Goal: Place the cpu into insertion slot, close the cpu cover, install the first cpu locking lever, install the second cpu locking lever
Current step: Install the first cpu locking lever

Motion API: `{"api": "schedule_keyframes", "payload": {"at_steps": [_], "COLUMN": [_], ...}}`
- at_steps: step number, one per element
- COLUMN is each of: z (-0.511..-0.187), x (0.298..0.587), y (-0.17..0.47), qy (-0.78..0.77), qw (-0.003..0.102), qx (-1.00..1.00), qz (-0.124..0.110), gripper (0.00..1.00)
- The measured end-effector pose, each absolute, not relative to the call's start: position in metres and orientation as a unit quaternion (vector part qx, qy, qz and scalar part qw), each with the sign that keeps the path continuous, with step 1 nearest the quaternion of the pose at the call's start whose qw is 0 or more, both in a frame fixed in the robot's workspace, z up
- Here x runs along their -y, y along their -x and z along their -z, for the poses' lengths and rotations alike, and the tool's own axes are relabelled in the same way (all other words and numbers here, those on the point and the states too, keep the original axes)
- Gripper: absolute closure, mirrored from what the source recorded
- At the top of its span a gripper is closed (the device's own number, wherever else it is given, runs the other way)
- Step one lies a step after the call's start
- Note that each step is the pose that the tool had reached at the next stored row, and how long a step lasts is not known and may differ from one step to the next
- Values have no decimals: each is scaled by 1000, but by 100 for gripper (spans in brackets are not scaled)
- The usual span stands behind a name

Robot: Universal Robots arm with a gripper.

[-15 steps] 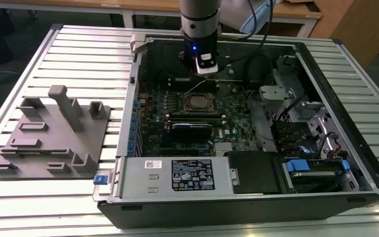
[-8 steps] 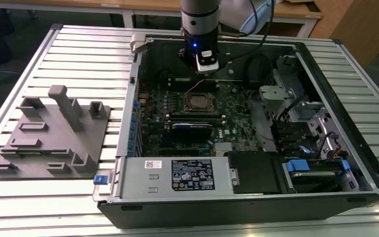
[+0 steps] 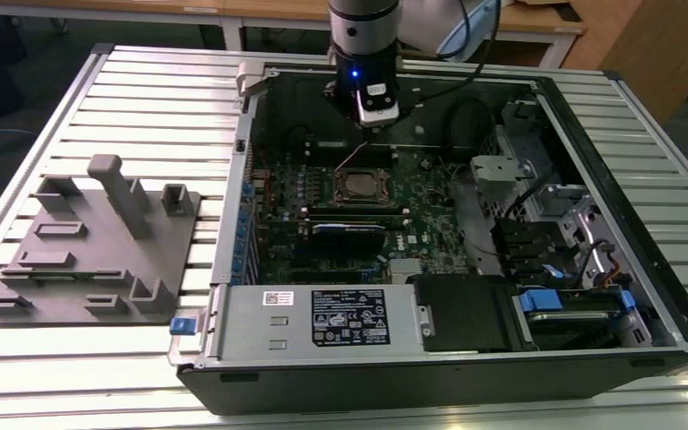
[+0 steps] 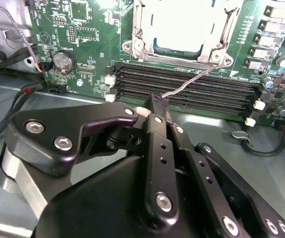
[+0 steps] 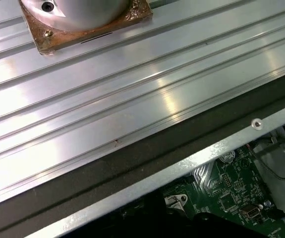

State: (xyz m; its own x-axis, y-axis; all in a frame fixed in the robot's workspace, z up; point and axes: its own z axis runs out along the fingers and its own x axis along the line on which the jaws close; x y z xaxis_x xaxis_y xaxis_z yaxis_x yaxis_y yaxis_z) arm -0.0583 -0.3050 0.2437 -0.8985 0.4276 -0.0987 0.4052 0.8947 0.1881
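The insertion slot (image 3: 360, 185) sits in the middle of the green motherboard inside the open computer case. In the second wrist view the cpu (image 4: 177, 25) lies in it with its pale metal top showing through the window of the cpu cover (image 4: 141, 29), which lies flat over it. A thin wire locking lever (image 4: 197, 77) rises at a slant from the socket's corner to my gripper (image 4: 157, 101). The black fingers (image 4: 154, 129) are shut on the lever's free end. In the exterior view the gripper (image 3: 365, 139) hangs just above and behind the socket.
Long black memory slots (image 4: 187, 87) run beside the socket. A black-labelled power supply box (image 3: 320, 318) fills the case's near side, drive bays (image 3: 559, 296) stand at the exterior view's right, and a grey fixture block (image 3: 93, 251) lies on the slatted table (image 5: 107, 99).
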Motion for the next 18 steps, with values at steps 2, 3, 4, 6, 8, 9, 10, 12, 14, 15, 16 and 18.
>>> {"api": "schedule_keyframes", "payload": {"at_steps": [2, 3, 4, 6, 8, 9, 10, 12, 14, 15, 16, 18], "z": [-246, -247, -248, -250, -252, -252, -252, -252, -251, -250, -249, -247], "x": [305, 305, 305, 305, 305, 305, 305, 305, 307, 308, 309, 310], "y": [58, 58, 58, 58, 58, 58, 58, 59, 59, 60, 60, 60], "qy": [-214, -214, -214, -214, -214, -214, -214, -214, -214, -214, -215, -216], "qw": [69, 69, 69, 69, 69, 69, 69, 70, 72, 73, 73, 74], "qx": [-971, -971, -971, -971, -971, -971, -971, -971, -971, -971, -970, -970], "qz": [-82, -82, -82, -82, -82, -82, -82, -82, -82, -83, -83, -83], "gripper": [89, 89, 89, 89, 89, 89, 89, 89, 89, 89, 89, 89]}}
